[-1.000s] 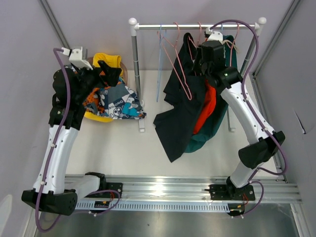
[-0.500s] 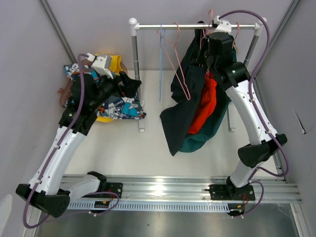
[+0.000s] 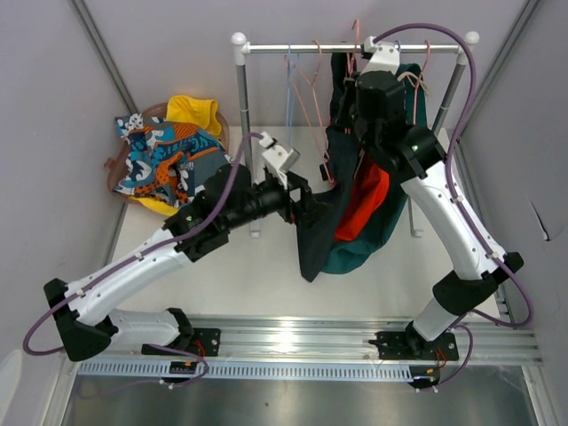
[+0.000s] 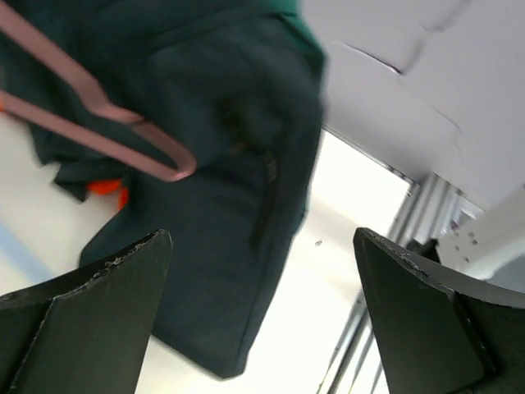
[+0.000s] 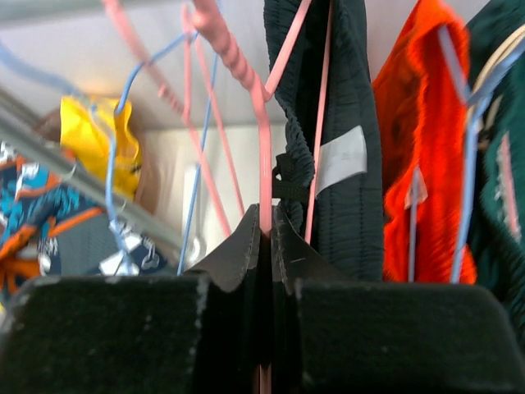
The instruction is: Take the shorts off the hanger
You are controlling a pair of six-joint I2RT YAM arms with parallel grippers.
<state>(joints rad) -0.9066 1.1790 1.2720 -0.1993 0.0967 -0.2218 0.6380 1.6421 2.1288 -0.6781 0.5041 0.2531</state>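
Top external view showed teal shorts (image 3: 377,248), dark shorts (image 3: 318,232) and orange shorts (image 3: 368,200) left on the rail (image 3: 302,47), patterned shorts (image 3: 160,160) and yellow shorts (image 3: 195,111) already off, left gripper (image 3: 306,200) wide open nearby, right gripper (image 5: 267,217) clamped on a pink hanger (image 5: 264,156).

Holds the left arm (image 3: 151,257) stretched long and low from its base at the near left toward the middle, with the forearm almost level and the wrist pointing rightward. Spreads the left gripper (image 4: 261,238) wide, with its two fingers (image 4: 90,320) far apart at the bottom corners of the wrist view. Holds the right arm (image 3: 453,213) raised steeply from the near right, elbow out to the side, forearm angled up and inward. Presses the right gripper (image 5: 264,217) tight, fingers (image 5: 238,250) together.
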